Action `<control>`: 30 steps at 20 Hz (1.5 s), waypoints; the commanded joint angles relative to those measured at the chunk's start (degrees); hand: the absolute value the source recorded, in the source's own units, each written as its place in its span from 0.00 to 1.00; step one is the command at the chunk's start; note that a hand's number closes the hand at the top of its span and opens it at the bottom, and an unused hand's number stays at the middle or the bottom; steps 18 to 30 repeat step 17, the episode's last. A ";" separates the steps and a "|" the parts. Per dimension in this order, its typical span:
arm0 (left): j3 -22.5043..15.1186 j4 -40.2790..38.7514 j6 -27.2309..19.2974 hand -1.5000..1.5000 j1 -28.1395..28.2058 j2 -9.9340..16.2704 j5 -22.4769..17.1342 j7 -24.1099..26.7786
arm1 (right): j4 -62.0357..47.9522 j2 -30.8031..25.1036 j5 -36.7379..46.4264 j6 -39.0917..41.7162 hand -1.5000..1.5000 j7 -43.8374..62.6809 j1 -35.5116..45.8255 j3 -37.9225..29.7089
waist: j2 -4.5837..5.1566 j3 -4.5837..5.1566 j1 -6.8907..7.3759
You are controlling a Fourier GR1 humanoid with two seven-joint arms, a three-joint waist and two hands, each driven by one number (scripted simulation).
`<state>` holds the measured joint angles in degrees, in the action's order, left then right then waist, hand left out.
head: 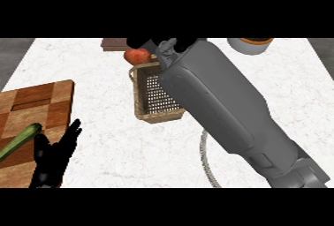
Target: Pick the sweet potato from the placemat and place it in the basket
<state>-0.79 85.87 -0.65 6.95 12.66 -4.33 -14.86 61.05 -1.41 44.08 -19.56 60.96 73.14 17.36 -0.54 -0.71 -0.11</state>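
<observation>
The woven basket stands on the white counter in the middle, its mesh floor showing nothing inside. My right forearm stretches over its right side, with my right hand beyond the basket's far rim near the top edge. No sweet potato shows in this view; whatever lies in that hand is hidden by the wrist. Only a curved rope edge of the placemat shows, left of my right forearm. My left hand rests open at the lower left, fingers up.
A red apple lies just past the basket's far left corner. A brown object sits behind it. A white cup with an orange rim stands at the top right. A wooden cutting board holds a green vegetable on the left.
</observation>
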 commanded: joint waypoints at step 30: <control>2.66 -3.55 1.84 0.50 4.76 0.40 -0.94 0.65 | 29.07 -11.36 0.79 9.44 0.00 7.46 -13.94 -13.78 | -0.10 0.70 -1.95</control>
